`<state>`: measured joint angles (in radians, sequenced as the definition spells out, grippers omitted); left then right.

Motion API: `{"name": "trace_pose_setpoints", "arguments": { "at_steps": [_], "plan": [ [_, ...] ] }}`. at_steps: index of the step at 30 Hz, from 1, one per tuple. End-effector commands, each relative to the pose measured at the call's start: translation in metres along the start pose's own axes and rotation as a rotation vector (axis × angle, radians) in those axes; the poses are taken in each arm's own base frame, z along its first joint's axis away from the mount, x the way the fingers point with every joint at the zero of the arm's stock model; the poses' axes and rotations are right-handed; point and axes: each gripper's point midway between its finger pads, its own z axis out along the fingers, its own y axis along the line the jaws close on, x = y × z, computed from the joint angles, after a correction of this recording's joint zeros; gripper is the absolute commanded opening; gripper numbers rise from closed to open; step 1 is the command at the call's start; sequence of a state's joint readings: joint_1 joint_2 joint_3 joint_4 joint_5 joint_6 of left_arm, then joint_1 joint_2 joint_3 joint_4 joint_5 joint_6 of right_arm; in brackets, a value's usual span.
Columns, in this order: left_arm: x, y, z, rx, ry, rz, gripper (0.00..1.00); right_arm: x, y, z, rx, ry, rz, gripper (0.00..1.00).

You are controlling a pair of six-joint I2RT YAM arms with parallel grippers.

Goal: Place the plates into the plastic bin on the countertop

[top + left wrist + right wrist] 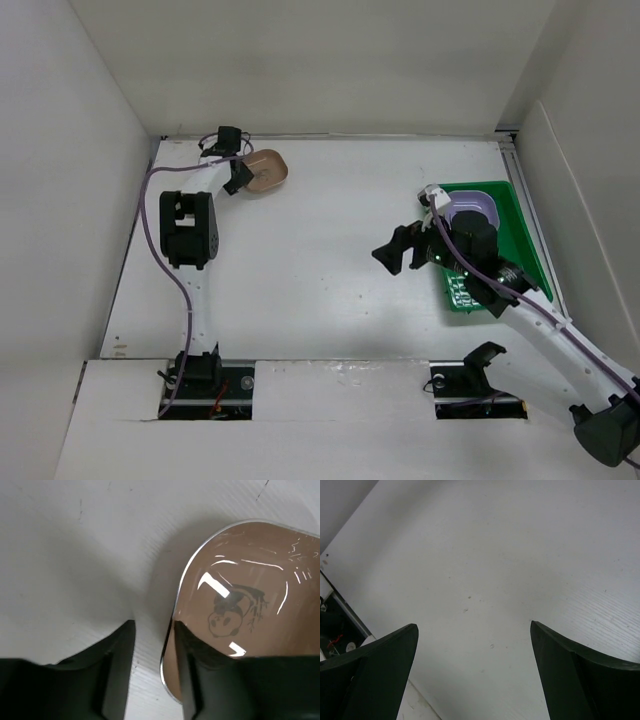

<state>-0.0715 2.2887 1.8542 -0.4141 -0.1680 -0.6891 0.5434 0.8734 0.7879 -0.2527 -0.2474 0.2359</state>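
Open middle, crowded far-left corner and right side.

The countertop (330, 260) lies bare across its whole middle, and the right gripper (472, 630) hangs over that stretch with its jaws spread wide and nothing between them. Room is tight in the far-left corner. There the tan-brown plate (268, 168) sits near the back wall (330, 60), and the left arm (188, 230) runs between it and the left wall (70, 200). The left gripper (150, 630) straddles the plate's rim, with a strip of bare surface showing beside the outer finger. On the right, the plastic bin (522, 225) lies just beside the right wall (590, 200). The right arm (480, 260) covers its near half, so only the far end, holding the lavender plate (470, 212), is open from above.
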Motion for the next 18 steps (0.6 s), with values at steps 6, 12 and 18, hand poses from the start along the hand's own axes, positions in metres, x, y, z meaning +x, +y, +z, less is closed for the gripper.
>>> {"name": "trace_pose_setpoints", "arguments": {
  "at_steps": [6, 12, 18],
  "plan": [
    [0.02, 0.002, -0.004, -0.069, 0.091, 0.055, 0.0, -0.024, 0.022, -0.008, -0.058, -0.093, -0.028, 0.97],
    [0.041, -0.021, -0.116, 0.047, -0.026, 0.13, 0.0, -0.024, 0.005, 0.001, 0.024, -0.088, -0.043, 0.97],
    [0.107, -0.021, -0.195, 0.106, -0.071, 0.294, 0.0, -0.038, 0.003, 0.007, 0.032, -0.1, -0.051, 0.97]
  ]
}}
